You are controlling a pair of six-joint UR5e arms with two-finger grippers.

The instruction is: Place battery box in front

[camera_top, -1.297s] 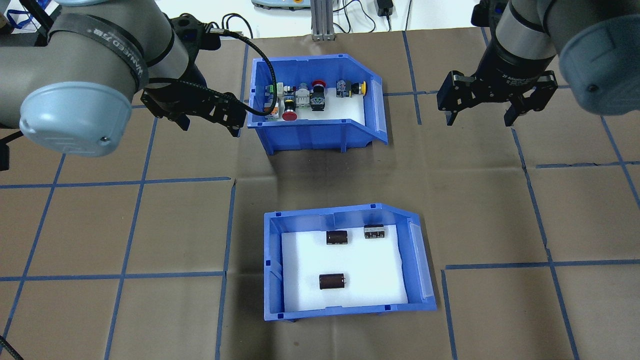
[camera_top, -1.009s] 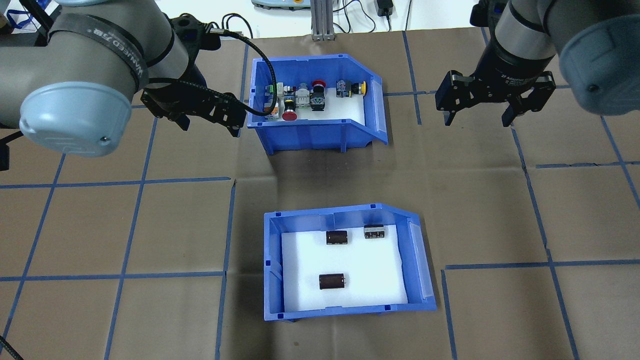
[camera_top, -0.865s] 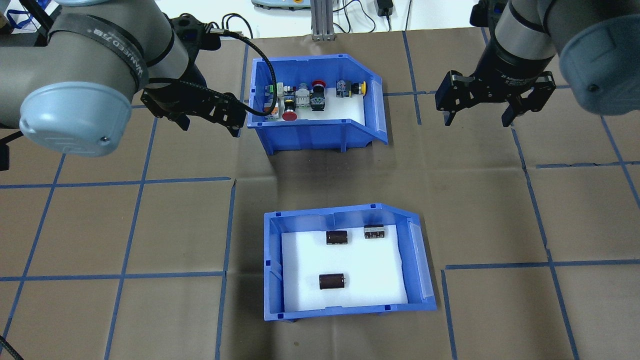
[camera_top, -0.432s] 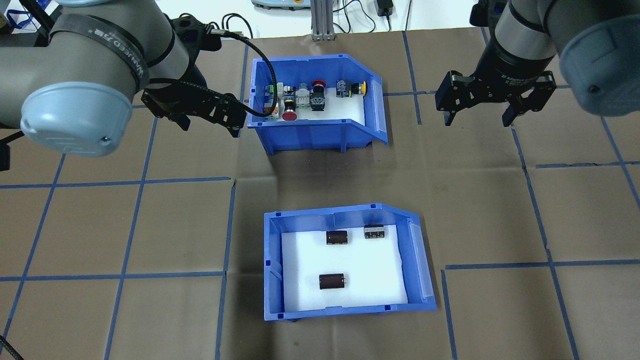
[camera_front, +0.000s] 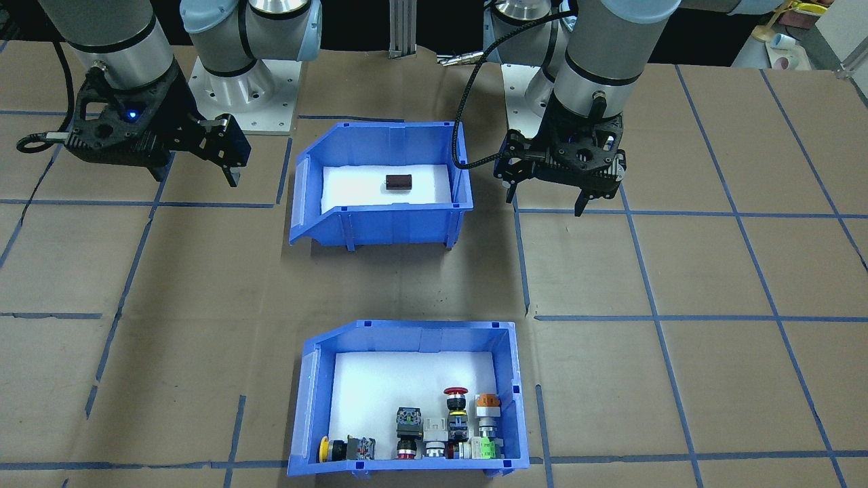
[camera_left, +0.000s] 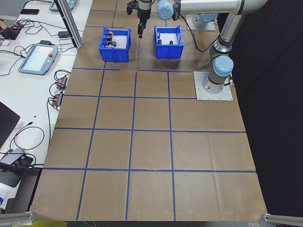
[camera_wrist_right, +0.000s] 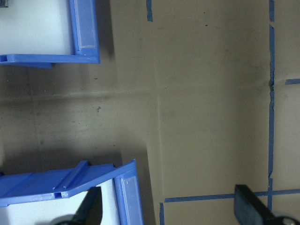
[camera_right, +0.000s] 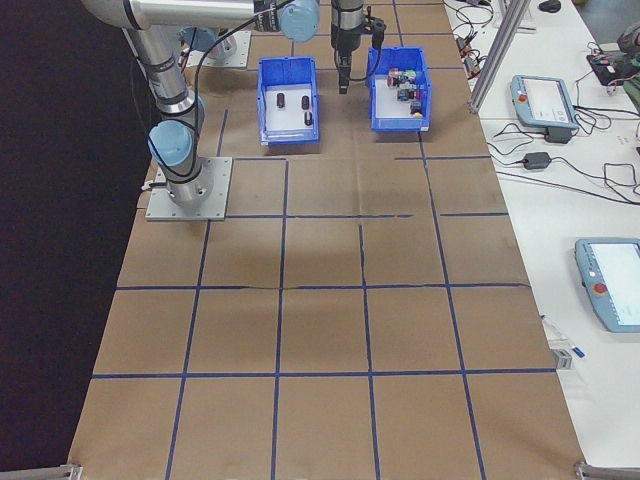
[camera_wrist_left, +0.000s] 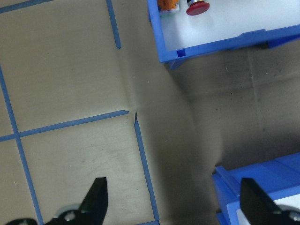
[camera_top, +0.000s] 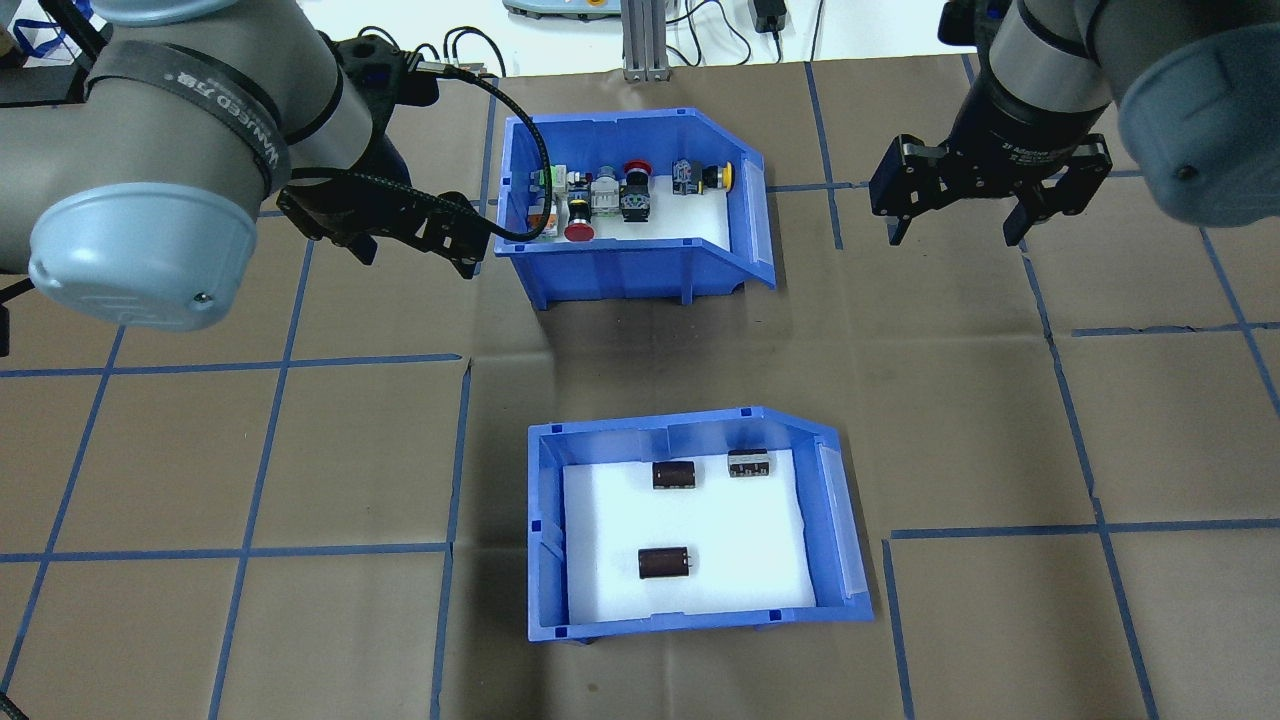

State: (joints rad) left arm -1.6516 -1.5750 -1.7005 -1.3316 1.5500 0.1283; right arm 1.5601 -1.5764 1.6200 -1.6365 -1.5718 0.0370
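- The overhead view looks forward and down from behind the robot; the front view faces it from across the table [camera_front: 678, 271], mirrored.
- Both share the two bins.
- The side views look along the table from its ends, far off.
- Each wrist camera looks straight down between its claw's fingers, close up, catching corners of both bins.

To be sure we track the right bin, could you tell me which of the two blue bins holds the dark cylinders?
The battery box, the bin nearer the robot's base, holds three dark cylinders on white foam. The other bin, farther out, holds colourful push-buttons.
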